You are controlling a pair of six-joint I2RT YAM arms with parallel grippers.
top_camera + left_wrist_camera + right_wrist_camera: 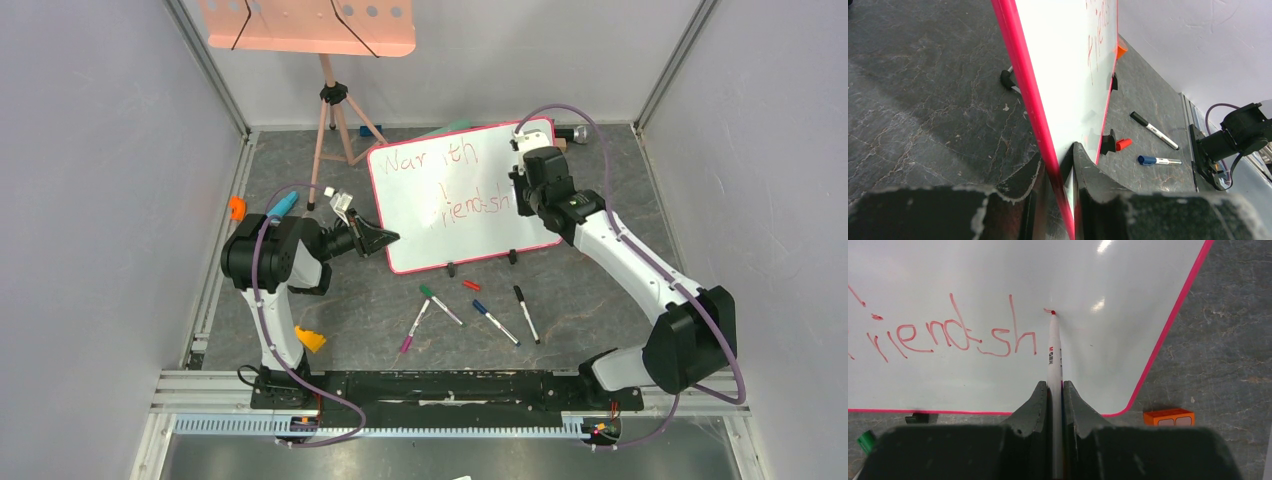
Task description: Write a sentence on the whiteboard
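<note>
The left arm sits folded low, jaws clamped narrow; the right arm reaches forward, jaws pinched tight

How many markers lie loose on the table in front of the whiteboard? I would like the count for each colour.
Green marker: 1
Pink marker: 1
Blue marker: 1
Black marker: 1
Total: 4

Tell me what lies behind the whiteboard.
Past the whiteboard's far edge, a green sliver, a small blue item and a silver-black cylinder peek out. The left wrist view shows a black foot on the dark table. A pink tripod stand also stands there.
</note>
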